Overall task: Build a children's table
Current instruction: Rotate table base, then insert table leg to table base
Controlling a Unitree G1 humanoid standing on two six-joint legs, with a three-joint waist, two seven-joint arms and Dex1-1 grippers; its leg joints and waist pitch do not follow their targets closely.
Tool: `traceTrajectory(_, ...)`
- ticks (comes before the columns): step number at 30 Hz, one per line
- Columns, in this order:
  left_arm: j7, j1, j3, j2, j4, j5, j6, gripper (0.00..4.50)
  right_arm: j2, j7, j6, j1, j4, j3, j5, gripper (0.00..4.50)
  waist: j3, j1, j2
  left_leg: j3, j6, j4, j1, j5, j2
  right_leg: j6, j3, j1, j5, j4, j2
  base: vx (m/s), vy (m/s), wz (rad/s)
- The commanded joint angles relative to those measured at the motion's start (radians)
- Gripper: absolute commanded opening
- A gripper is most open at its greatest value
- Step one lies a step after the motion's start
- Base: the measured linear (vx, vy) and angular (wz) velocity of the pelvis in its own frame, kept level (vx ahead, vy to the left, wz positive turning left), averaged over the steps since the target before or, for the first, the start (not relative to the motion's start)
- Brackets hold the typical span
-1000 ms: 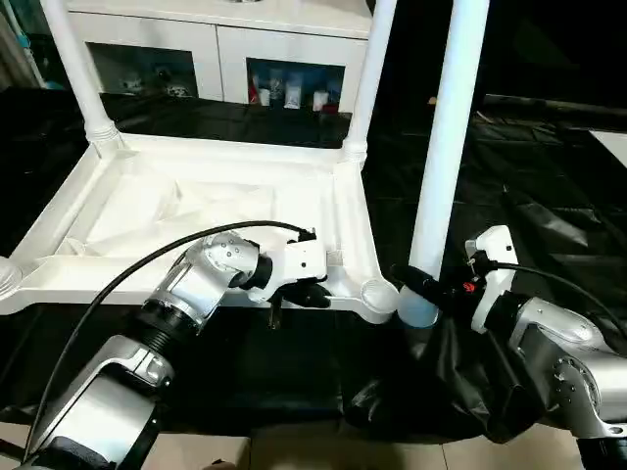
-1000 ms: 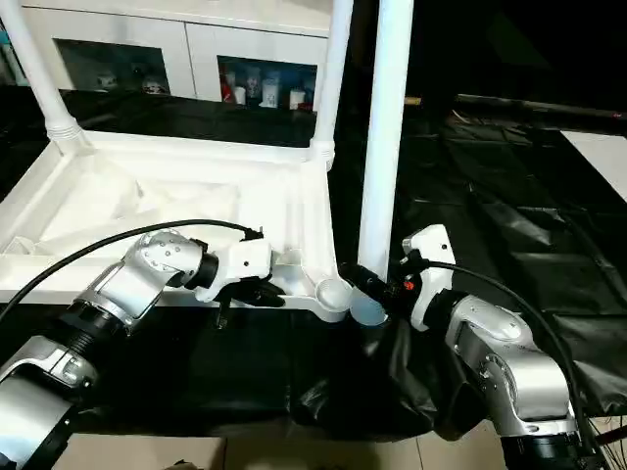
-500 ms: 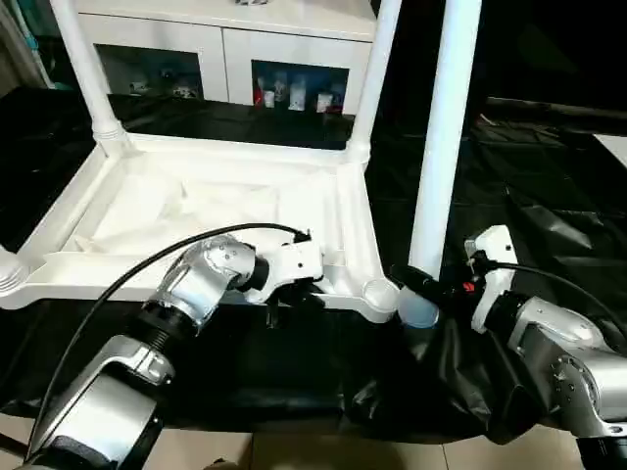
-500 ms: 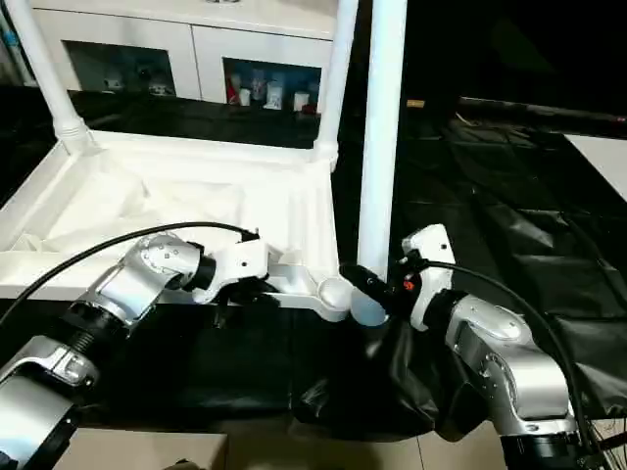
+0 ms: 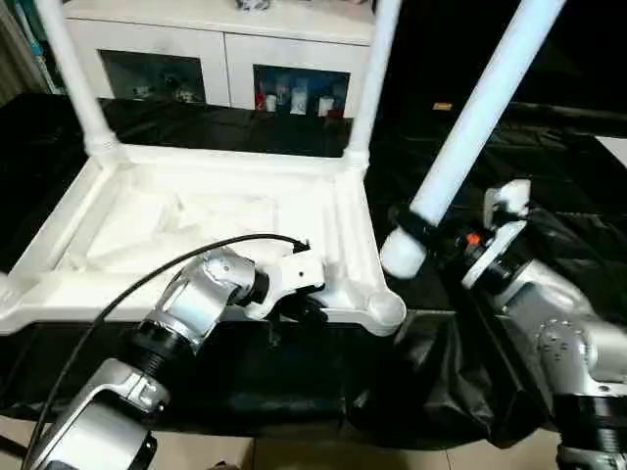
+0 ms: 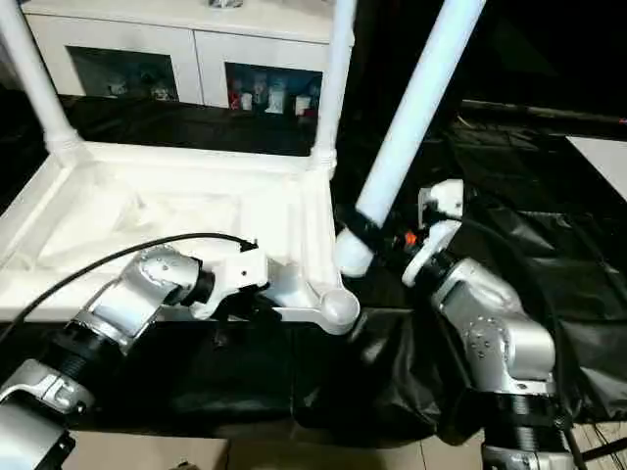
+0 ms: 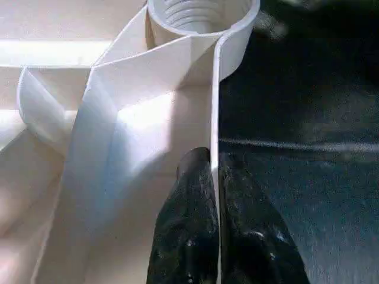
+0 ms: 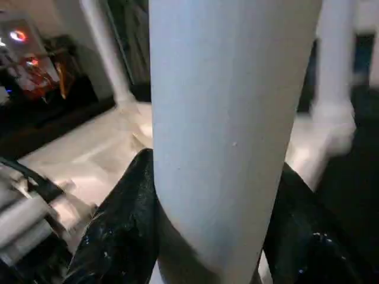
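Left gripper (image 7: 214, 195) pinched on the thin edge wall of the tabletop (image 7: 136, 106), one finger each side. Threaded corner socket (image 7: 201, 15) just beyond; black sheet (image 7: 302, 106) alongside.

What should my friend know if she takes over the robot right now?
Left gripper: shut on the near rim of the top, which lies upside down.
Right gripper: shut on a loose leg, tilted, its lower end just above and beside the open near-right socket.
Done: two far legs stand in their sockets.
Left: seat this leg in the open socket. The near-left corner is cut off, so check it.
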Motion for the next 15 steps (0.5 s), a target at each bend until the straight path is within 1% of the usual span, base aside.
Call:
traceTrajectory(1, 0.063, 0.037, -0.004, -0.004, 0.015, 0.025, 0.073, 0.00, -0.003, 0.008, -0.012, -0.025, 0.027, 0.001, -0.012, 1.85, -0.055, 0.000, -0.006, -0.016, 0.014, -0.073, 0.003, -0.276, 0.038, -0.125, 0.049, 0.044, -0.457, -0.090, -0.070, 0.000, 0.000, 0.00)
traceTrajectory(2, 0.092, 0.036, 0.001, -0.005, -0.003, 0.043, 0.116, 0.00, -0.008, 0.013, -0.016, -0.034, 0.059, 0.012, -0.030, 1.85, -0.056, -0.002, -0.019, -0.015, 0.015, -0.073, 0.000, -0.271, 0.038, -0.119, 0.049, 0.046, -0.461, -0.090, -0.070, 0.000, 0.000, 0.00)
traceTrajectory(3, 0.103, 0.037, -0.001, 0.002, -0.020, 0.058, 0.144, 0.00, -0.013, 0.018, -0.018, -0.038, 0.076, 0.019, -0.037, 1.85, -0.052, -0.004, -0.020, -0.017, 0.019, -0.074, 0.000, -0.268, 0.037, -0.110, 0.047, 0.043, -0.491, -0.090, -0.070, 0.000, 0.000, 0.00)
traceTrajectory(4, 0.111, 0.038, -0.003, 0.010, -0.031, 0.070, 0.153, 0.00, -0.017, 0.022, -0.018, -0.040, 0.088, 0.022, -0.040, 1.85, -0.053, -0.006, -0.015, -0.018, 0.017, -0.073, 0.003, -0.272, 0.037, -0.103, 0.047, 0.040, -0.510, -0.096, -0.072, 0.000, 0.000, 0.00)
traceTrajectory(6, 0.113, 0.039, -0.002, 0.019, -0.037, 0.072, 0.134, 0.00, -0.020, 0.025, -0.021, -0.041, 0.097, 0.023, -0.042, 1.85, -0.051, -0.010, -0.016, -0.020, 0.016, -0.075, 0.001, -0.280, 0.038, -0.094, 0.045, 0.040, -0.512, -0.099, -0.070, 0.000, 0.000, 0.00)
traceTrajectory(7, 0.093, 0.050, 0.003, 0.026, -0.062, 0.048, 0.111, 0.00, -0.021, 0.036, -0.029, -0.044, 0.115, 0.024, -0.044, 1.85, -0.050, -0.016, -0.031, -0.019, 0.018, -0.075, -0.002, -0.282, 0.037, -0.088, 0.045, 0.040, -0.511, -0.100, -0.068, 0.000, 0.000, 0.00)
traceTrajectory(8, 0.080, 0.056, 0.006, 0.029, -0.075, 0.033, 0.092, 0.00, -0.019, 0.043, -0.034, -0.047, 0.128, 0.027, -0.047, 1.85, -0.051, -0.016, -0.028, -0.021, 0.020, -0.075, -0.002, -0.286, 0.036, -0.087, 0.044, 0.040, -0.519, -0.098, -0.069, 0.000, 0.000, 0.00)
traceTrajectory(9, 0.067, 0.061, 0.007, 0.032, -0.083, 0.021, 0.061, 0.00, -0.019, 0.051, -0.036, -0.048, 0.140, 0.032, -0.050, 1.85, -0.049, -0.020, -0.026, -0.021, 0.021, -0.076, -0.002, -0.286, 0.038, -0.091, 0.046, 0.037, -0.514, -0.099, -0.070, 0.000, 0.000, 0.00)
traceTrajectory(10, 0.059, 0.065, 0.006, 0.035, -0.089, 0.013, 0.042, 0.00, -0.019, 0.059, -0.039, -0.049, 0.150, 0.037, -0.054, 1.85, -0.048, -0.022, -0.027, -0.022, 0.024, -0.077, -0.005, -0.284, 0.037, -0.091, 0.045, 0.039, -0.508, -0.099, -0.068, 0.000, 0.000, 0.00)
traceTrajectory(11, 0.053, 0.066, 0.006, 0.036, -0.091, 0.009, 0.043, 0.00, -0.019, 0.065, -0.042, -0.049, 0.157, 0.042, -0.057, 1.85, -0.047, -0.024, -0.028, -0.021, 0.025, -0.076, -0.005, -0.289, 0.037, -0.091, 0.045, 0.037, -0.508, -0.099, -0.068, 0.000, 0.000, 0.00)
traceTrajectory(12, 0.052, 0.068, 0.004, 0.039, -0.096, 0.006, 0.053, 0.00, -0.018, 0.072, -0.047, -0.050, 0.169, 0.047, -0.064, 1.85, -0.048, -0.024, -0.029, -0.020, 0.027, -0.075, -0.001, -0.287, 0.037, -0.096, 0.046, 0.035, -0.505, -0.099, -0.069, 0.000, 0.000, 0.00)
traceTrajectory(13, 0.048, 0.069, 0.004, 0.041, -0.099, -0.001, 0.034, 0.00, -0.016, 0.082, -0.045, -0.050, 0.181, 0.054, -0.068, 1.85, -0.046, -0.025, -0.031, -0.019, 0.033, -0.075, -0.003, -0.279, 0.037, -0.101, 0.048, 0.035, -0.493, -0.097, -0.069, 0.000, 0.000, 0.00)
traceTrajectory(14, 0.046, 0.069, 0.006, 0.042, -0.100, -0.004, 0.023, 0.00, -0.015, 0.085, -0.045, -0.050, 0.186, 0.057, -0.071, 1.85, -0.043, -0.024, -0.031, -0.019, 0.037, -0.076, -0.005, -0.271, 0.037, -0.100, 0.048, 0.035, -0.491, -0.097, -0.067, 0.000, 0.000, 0.00)
traceTrajectory(15, 0.043, 0.069, 0.006, 0.043, -0.101, -0.006, 0.016, 0.00, -0.015, 0.086, -0.045, -0.049, 0.187, 0.057, -0.071, 1.85, -0.043, -0.024, -0.031, -0.019, 0.037, -0.076, -0.005, -0.271, 0.037, -0.100, 0.048, 0.035, -0.491, -0.097, -0.067, 0.000, 0.000, 0.00)
